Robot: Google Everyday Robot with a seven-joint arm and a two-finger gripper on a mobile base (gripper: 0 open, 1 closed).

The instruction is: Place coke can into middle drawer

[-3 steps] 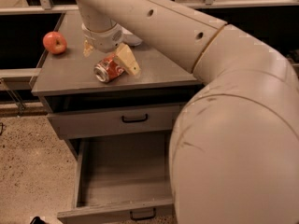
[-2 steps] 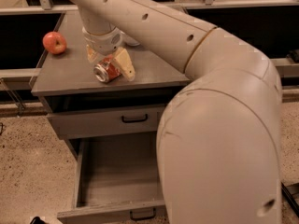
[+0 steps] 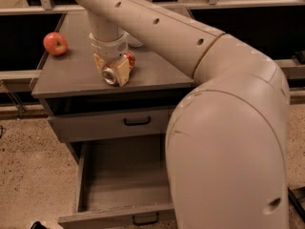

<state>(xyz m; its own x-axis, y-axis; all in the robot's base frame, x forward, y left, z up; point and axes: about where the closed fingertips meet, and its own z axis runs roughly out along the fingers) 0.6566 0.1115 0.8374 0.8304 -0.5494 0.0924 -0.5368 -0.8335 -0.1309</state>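
The coke can (image 3: 110, 75) lies on its side on the grey cabinet top (image 3: 76, 80), its silver end facing me and a bit of red showing behind. My gripper (image 3: 112, 69) reaches straight down over it. The tan fingers (image 3: 123, 71) are closing in around the can, which still rests on the top. The middle drawer (image 3: 124, 175) is pulled open below, with a bare grey floor and a black handle (image 3: 145, 219) on its front panel.
A red apple (image 3: 55, 43) sits at the back left of the cabinet top. A closed grey drawer (image 3: 95, 125) with a black handle lies between the top and the open drawer. My large arm (image 3: 228, 142) fills the right side. The floor is speckled.
The gripper has come down over the can and its fingers have closed in on both sides. The can has shifted a little to the right.
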